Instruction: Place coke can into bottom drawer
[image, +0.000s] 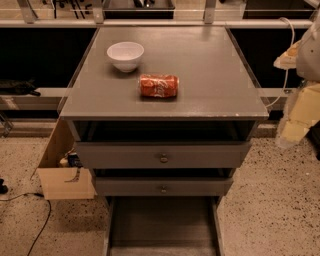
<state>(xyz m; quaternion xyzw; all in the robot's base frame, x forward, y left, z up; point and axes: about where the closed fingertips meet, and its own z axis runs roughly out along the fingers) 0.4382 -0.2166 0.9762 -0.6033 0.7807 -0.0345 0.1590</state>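
Observation:
The coke can (158, 85) is red-orange with white script and lies on its side on the grey cabinet top (210, 75), near the middle front. The bottom drawer (162, 225) is pulled out below the cabinet, and its flat grey floor is bare. My gripper (291, 131) hangs at the right edge of the camera view. It is beside the cabinet's front right corner, off the top and well to the right of the can. It holds nothing that I can see.
A white bowl (125, 55) stands on the cabinet top behind and left of the can. The two upper drawers (163, 158) with round knobs stick out slightly. A cardboard box (60, 170) and a cable (42, 225) lie on the speckled floor at the left.

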